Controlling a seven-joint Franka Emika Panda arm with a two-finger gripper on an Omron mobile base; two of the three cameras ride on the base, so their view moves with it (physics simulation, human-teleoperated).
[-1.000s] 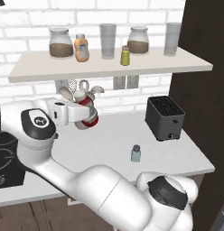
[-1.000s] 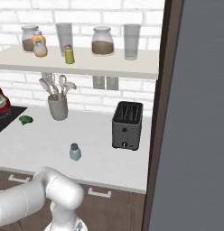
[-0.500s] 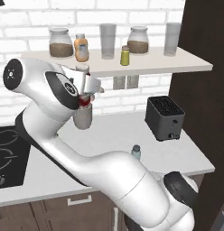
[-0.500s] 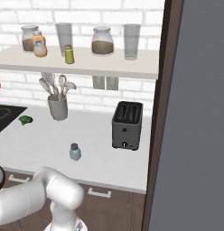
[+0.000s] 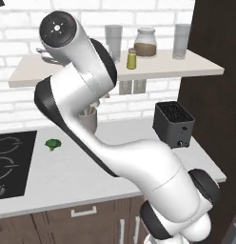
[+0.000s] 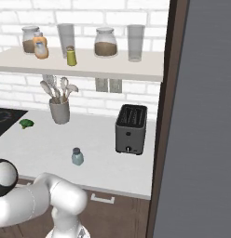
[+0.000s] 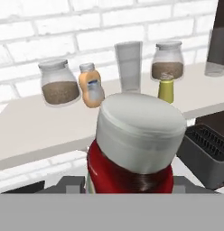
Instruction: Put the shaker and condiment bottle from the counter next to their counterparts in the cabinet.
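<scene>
The red bottle (image 7: 132,153) is pinched in the hand (image 7: 127,187); it should be set upright beside the orange bottle (image 7: 91,87) on the shelf (image 7: 32,131).

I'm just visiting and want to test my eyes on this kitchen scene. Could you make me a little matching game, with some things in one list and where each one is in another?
Things:
1. red condiment bottle
2. blue-grey shaker
3. orange bottle
4. toaster

Places:
A. on the counter, out in front, standing alone
B. on the wall shelf, beside a brown-filled jar
C. close up before the hand camera, raised toward the shelf
D. on the counter, near the dark tall panel

Pairs: 1-C, 2-A, 3-B, 4-D
</scene>
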